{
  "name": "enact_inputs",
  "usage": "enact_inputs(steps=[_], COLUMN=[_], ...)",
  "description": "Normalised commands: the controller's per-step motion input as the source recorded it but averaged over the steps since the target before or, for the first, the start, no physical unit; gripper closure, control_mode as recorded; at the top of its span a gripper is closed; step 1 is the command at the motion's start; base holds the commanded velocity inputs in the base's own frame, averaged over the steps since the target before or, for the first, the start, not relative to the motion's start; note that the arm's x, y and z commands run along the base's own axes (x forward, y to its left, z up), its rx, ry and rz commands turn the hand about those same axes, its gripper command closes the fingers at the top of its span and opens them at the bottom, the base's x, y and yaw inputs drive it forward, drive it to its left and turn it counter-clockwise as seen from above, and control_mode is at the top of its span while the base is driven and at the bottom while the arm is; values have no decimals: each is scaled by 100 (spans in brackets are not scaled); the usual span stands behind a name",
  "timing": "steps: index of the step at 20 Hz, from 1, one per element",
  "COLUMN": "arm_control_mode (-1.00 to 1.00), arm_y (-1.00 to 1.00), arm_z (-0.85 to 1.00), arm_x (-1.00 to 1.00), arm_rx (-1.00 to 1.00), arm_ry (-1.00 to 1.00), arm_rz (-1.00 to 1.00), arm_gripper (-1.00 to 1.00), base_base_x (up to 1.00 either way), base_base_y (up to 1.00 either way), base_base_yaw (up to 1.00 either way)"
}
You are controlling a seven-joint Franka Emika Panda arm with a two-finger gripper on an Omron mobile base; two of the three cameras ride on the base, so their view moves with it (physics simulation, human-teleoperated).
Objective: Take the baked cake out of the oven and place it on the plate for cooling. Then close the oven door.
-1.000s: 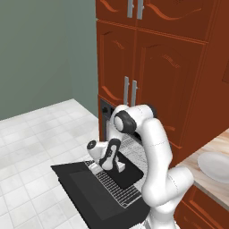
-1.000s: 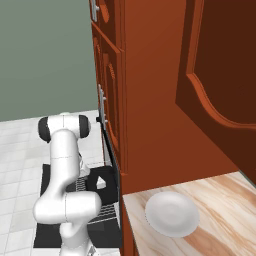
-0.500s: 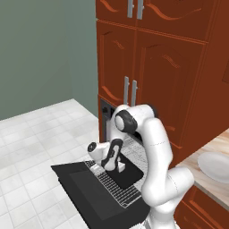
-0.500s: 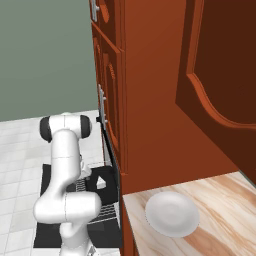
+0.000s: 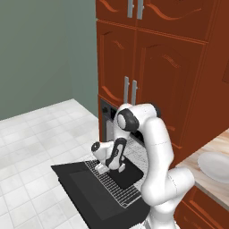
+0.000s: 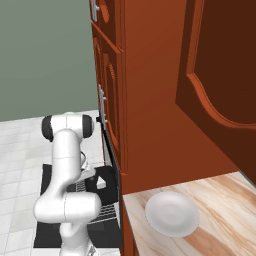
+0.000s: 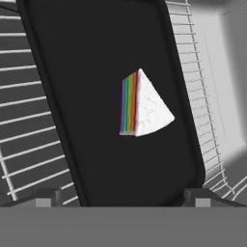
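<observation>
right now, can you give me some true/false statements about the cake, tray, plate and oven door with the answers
1. The cake lies on the black tray. True.
2. The plate already holds the cake. False: the plate on the wooden counter is bare.
3. The oven door is shut. False: it is folded down flat, with the wire rack pulled out over it.
4. The fingers grip the cake. False: they stand apart, clear of it.
5. The gripper hangs over the tray. True.
</observation>
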Motion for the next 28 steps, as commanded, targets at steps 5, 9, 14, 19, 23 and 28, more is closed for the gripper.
enact_inputs(steps=[5,9,14,19,23,28], arm_control_mode=[-100,-100,-100,-100,-100,-100], arm_y=[-26,-21,-18,-9,-9,-4], arm_z=[0,6,6,0,0,-4], arm_x=[4,7,15,21,27,24], arm_rx=[0,0,0,0,0,0], arm_ry=[0,0,0,0,0,0], arm_rz=[0,0,0,4,8,10], arm_gripper=[-100,-100,-100,-100,-100,-100], base_base_x=[0,0,0,0,0,0], base_base_y=[0,0,0,0,0,0], base_base_yaw=[0,0,0,0,0,0])
